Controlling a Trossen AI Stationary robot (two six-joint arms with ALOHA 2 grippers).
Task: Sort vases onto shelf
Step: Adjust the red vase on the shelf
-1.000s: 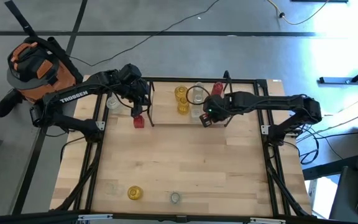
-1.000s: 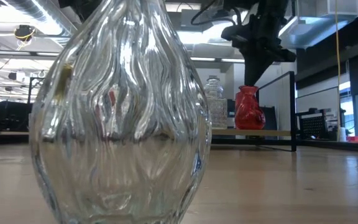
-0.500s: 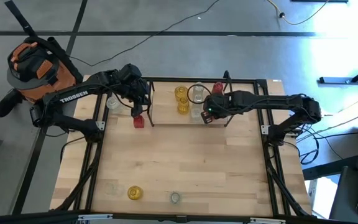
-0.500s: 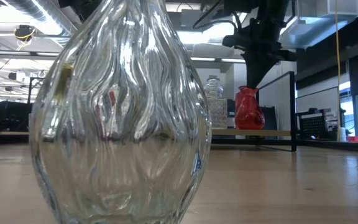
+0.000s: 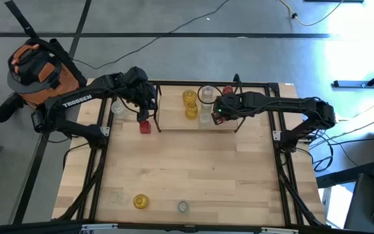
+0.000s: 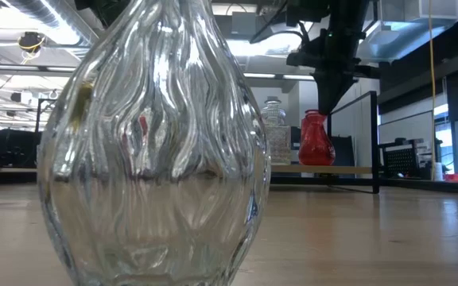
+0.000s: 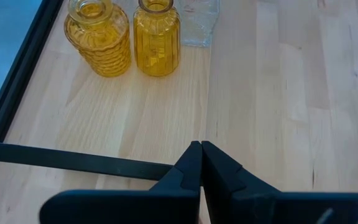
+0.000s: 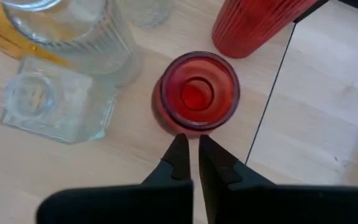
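The right gripper (image 8: 190,149) hangs above the shelf (image 5: 174,120) at the far side of the table, with its fingers pressed together and holding nothing. Directly below and just ahead of its tips stands a small red vase (image 8: 199,92), upright, with its open mouth facing up toward the wrist camera. A taller red vase (image 8: 253,25) stands just beside it, and a clear square jar (image 8: 55,102) and a clear round jar (image 8: 67,31) are close on the other side.

The left gripper (image 7: 201,163) is also clenched and empty; it waits at the shelf's left end, over the black wire frame. Two yellow vases (image 7: 126,37) stand farther along the board.

The right arm is clearly nearer to the small red vase. Probably this vase is already set down on the shelf. A yellow vase (image 5: 141,202) and a clear vase (image 5: 183,207) are not yet sorted, near the table's near edge.
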